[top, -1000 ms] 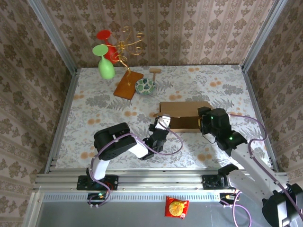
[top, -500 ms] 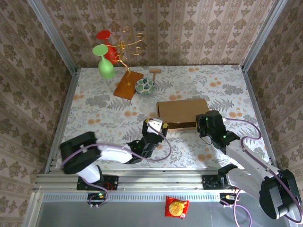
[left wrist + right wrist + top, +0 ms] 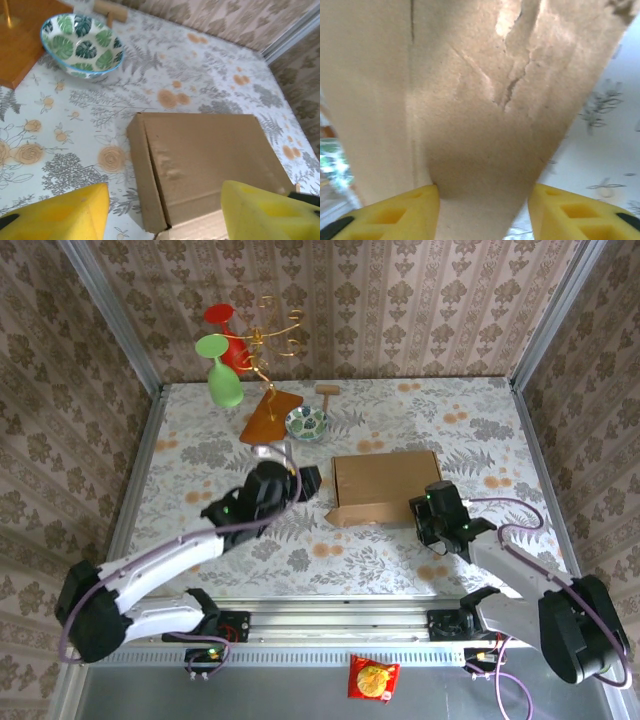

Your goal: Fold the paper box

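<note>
The left gripper [image 3: 304,483] has pulled back from the paper box [image 3: 385,478] and now hangs just left of it, jaws apart and empty. The box lies right of centre on the table [image 3: 200,455]. The right gripper [image 3: 432,518] straddles cardboard at its near right corner; whether it clamps, I cannot tell.
</note>
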Controlling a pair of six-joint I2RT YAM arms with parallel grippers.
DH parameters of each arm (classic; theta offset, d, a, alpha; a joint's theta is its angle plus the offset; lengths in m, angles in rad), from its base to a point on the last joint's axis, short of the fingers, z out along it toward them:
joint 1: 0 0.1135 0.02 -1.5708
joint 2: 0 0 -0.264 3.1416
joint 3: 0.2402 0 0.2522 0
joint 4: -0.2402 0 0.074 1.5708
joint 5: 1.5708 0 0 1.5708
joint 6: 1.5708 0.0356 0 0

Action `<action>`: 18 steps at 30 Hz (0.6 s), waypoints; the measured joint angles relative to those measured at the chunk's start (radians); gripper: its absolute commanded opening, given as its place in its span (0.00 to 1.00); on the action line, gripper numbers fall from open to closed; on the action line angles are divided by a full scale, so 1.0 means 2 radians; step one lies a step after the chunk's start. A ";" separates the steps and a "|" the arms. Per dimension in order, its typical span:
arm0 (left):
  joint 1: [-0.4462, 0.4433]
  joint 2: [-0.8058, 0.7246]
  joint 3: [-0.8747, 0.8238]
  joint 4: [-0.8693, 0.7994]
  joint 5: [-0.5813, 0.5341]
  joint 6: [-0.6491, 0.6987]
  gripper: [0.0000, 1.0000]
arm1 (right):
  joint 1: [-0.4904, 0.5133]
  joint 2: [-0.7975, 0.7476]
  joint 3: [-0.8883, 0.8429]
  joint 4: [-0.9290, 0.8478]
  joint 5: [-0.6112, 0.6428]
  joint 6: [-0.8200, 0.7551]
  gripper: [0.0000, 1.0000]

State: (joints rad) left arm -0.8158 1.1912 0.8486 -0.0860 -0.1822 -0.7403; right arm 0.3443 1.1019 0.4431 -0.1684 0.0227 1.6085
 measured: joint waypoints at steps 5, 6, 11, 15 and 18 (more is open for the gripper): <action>0.040 0.109 0.085 -0.056 0.105 0.002 0.58 | -0.010 0.013 0.031 -0.056 -0.029 -0.022 0.64; 0.043 0.125 0.092 -0.059 0.119 0.003 0.58 | -0.011 0.011 0.037 -0.068 -0.031 -0.027 0.66; 0.051 0.200 0.104 -0.066 0.166 0.007 0.56 | -0.023 -0.022 0.094 -0.155 -0.036 -0.081 0.70; 0.058 0.242 0.104 -0.051 0.193 0.007 0.51 | -0.055 -0.037 0.142 -0.205 -0.042 -0.140 0.69; 0.061 0.266 0.107 -0.039 0.207 0.008 0.49 | -0.095 -0.039 0.163 -0.233 -0.050 -0.190 0.69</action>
State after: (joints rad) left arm -0.6930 1.7226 1.0622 -0.1642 0.2321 -0.7250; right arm 0.1543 1.0248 0.7681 -0.6353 -0.0772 1.2278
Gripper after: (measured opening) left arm 0.496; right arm 0.692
